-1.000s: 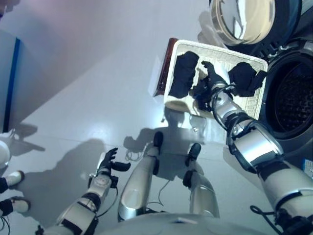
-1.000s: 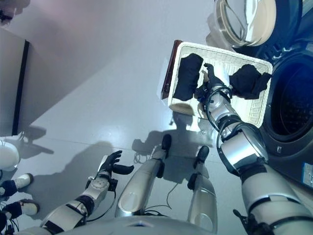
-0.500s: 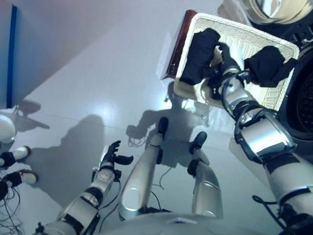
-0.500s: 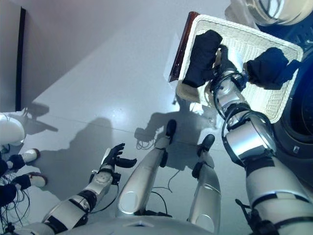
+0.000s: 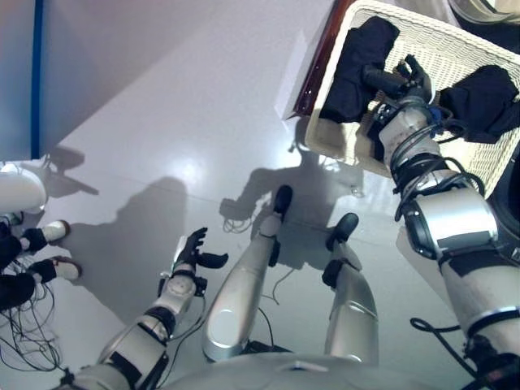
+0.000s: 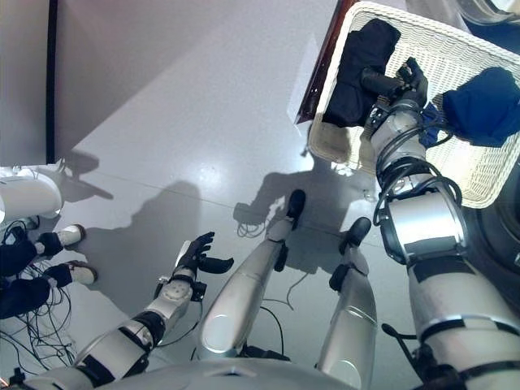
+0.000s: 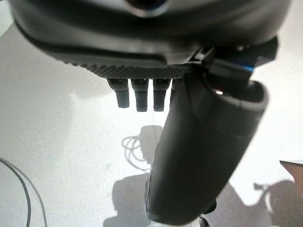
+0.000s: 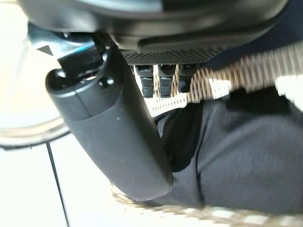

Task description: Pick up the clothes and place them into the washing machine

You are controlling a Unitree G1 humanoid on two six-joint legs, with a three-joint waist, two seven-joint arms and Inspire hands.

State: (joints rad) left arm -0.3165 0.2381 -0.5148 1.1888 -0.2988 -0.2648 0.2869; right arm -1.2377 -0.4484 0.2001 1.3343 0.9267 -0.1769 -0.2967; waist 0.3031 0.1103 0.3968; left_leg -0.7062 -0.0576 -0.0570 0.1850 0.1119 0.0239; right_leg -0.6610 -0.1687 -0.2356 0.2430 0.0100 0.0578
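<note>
A white wicker basket (image 5: pixel 439 45) sits on a raised stand at the upper right. A black garment (image 5: pixel 361 57) lies in its left part, and a dark blue garment (image 6: pixel 487 93) lies at its right end. My right hand (image 5: pixel 404 81) hovers open over the basket between the two, thumb pointing at the black garment. In the right wrist view the straight fingers (image 8: pixel 161 78) are above the weave, with black cloth (image 8: pixel 241 156) just past them and nothing held. My left hand (image 5: pixel 191 252) hangs open low at the left over bare floor (image 7: pixel 57 123).
The stand's dark red-brown edge shows along the basket's left side. The washing machine's dark front (image 6: pixel 510 236) shows at the right edge. A person's shoes (image 5: pixel 50 234), a white object (image 5: pixel 20 187) and loose cables (image 5: pixel 24 341) sit at the left.
The whole picture has shifted, so the camera moved. My right hand stays over the basket between the garments, its thumb now stretched toward the black one. The left hand is unchanged.
</note>
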